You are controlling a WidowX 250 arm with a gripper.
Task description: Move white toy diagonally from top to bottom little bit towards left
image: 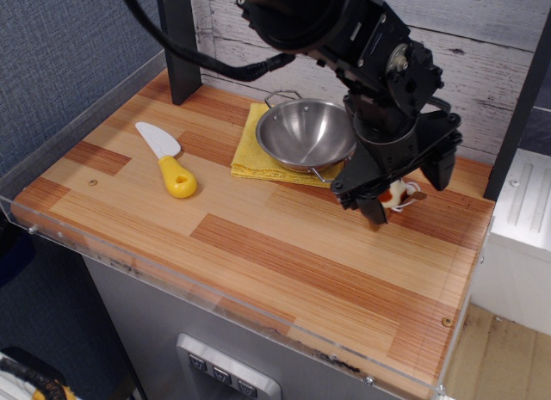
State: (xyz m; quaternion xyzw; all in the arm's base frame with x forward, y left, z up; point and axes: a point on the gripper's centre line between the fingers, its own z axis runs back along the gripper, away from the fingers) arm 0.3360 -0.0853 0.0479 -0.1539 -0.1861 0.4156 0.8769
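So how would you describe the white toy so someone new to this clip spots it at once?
Start at the steel bowl on the yellow cloth at the back of the wooden table. Just right of it, under the black gripper, sits the white toy. It is the only soft plush item, white with reddish-brown patches.

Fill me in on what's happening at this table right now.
A black robot arm has its gripper lowered around the white toy at the right rear of the wooden table, one finger on either side. The toy is mostly hidden, but the gripper has not closed on it. It sits just right of the steel bowl, which rests on a yellow cloth. A yellow-handled spatula lies apart on the left.
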